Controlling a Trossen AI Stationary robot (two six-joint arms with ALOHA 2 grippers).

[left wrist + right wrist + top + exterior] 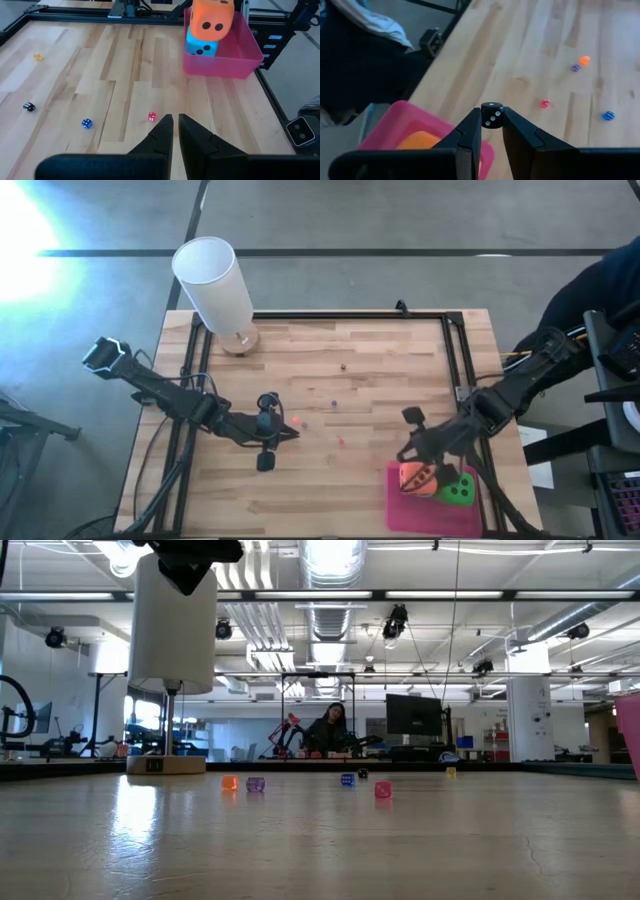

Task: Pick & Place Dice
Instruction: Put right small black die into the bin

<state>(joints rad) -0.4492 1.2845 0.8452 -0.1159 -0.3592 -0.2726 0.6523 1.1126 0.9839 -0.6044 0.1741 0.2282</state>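
Bright overhead lights, corner glare, perhaps slightly soft focus

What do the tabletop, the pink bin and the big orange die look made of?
Tabletop: wood planks, visible grain and seams, light satin sheen. Pink bin: probably plastic, translucent glossy walls. Big orange die: likely foam or soft plastic, matte, rounded corners; can't tell which.
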